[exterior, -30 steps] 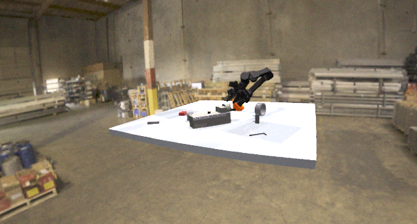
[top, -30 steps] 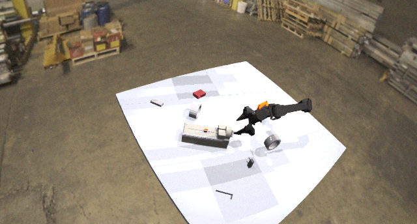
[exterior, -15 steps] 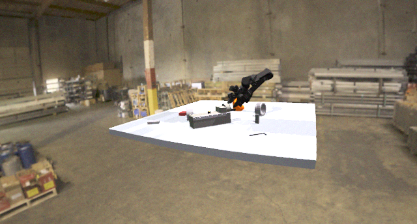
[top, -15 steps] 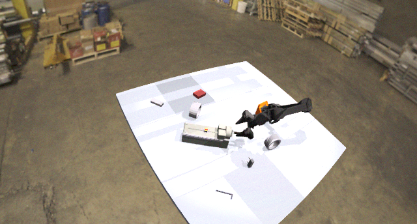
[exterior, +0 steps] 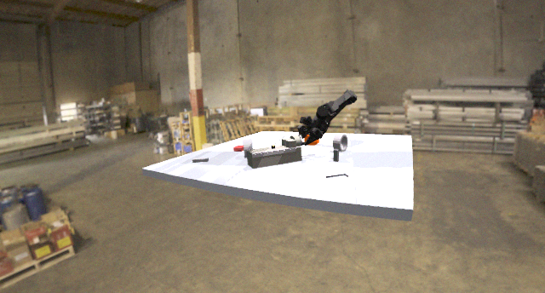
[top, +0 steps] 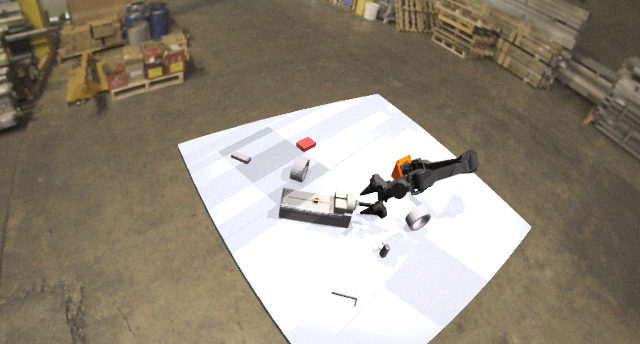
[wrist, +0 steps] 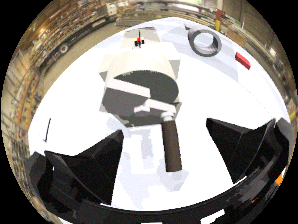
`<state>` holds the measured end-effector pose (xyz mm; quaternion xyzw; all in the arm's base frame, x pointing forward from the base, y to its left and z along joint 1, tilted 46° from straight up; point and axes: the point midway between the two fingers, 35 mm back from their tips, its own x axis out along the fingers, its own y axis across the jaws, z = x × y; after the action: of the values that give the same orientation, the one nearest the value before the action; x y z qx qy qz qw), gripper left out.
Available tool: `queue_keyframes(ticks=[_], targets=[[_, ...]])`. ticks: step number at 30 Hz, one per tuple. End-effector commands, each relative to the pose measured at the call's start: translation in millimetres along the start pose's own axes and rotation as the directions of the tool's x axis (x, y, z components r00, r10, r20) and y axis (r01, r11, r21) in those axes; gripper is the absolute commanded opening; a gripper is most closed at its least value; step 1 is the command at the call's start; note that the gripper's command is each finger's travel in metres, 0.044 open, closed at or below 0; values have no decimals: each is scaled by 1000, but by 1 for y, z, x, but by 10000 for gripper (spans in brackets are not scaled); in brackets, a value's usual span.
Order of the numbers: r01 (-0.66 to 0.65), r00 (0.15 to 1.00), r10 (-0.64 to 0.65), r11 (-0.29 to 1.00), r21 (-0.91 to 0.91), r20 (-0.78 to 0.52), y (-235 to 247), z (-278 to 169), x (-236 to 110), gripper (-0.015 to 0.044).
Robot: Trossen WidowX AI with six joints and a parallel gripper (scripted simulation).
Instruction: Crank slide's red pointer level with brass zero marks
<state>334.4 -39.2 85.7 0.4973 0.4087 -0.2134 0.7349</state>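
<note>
The machine (top: 312, 210) (exterior: 274, 156) is a grey box on the white table (top: 450, 264). A slide runs along its top and a pale crank housing (top: 345, 202) sits at its right end. The red pointer (top: 316, 199) (wrist: 139, 42) sits about midway along the slide; the brass marks are too small to make out. In the wrist view the dark crank disc (wrist: 143, 96) carries a brown handle (wrist: 172, 143) that sticks out towards me. My gripper (top: 369, 200) (exterior: 303, 140) (wrist: 165, 128) is open, its fingers on either side of the handle (top: 364, 204) without touching it.
A red block (top: 306, 143), a grey roll (top: 299, 169) and a small grey bar (top: 241, 157) lie behind the machine. A tape ring (top: 417, 218), a small dark part (top: 384, 250) and an L-shaped key (top: 347, 296) lie towards the front right.
</note>
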Motion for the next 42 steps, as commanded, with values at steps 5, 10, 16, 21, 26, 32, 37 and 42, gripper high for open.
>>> queue_keyframes(ticks=[5,10,16,21,26,32,37,42], targets=[[4,1000,-4,1000,4,-1,-2,-11,10,440],[3,1000,-3,1000,4,-1,-3,-17,15,440],[3,1000,-3,1000,4,-1,-3,-20,17,387],[3,1000,-3,1000,4,-1,-3,-20,17,256],[3,1000,-3,1000,4,-1,-3,-20,17,125],[3,1000,-3,1000,4,-1,-3,-20,17,0],[3,1000,-3,1000,5,-1,-2,-20,17,0],[3,1000,-3,1000,4,-1,-3,-20,17,0]])
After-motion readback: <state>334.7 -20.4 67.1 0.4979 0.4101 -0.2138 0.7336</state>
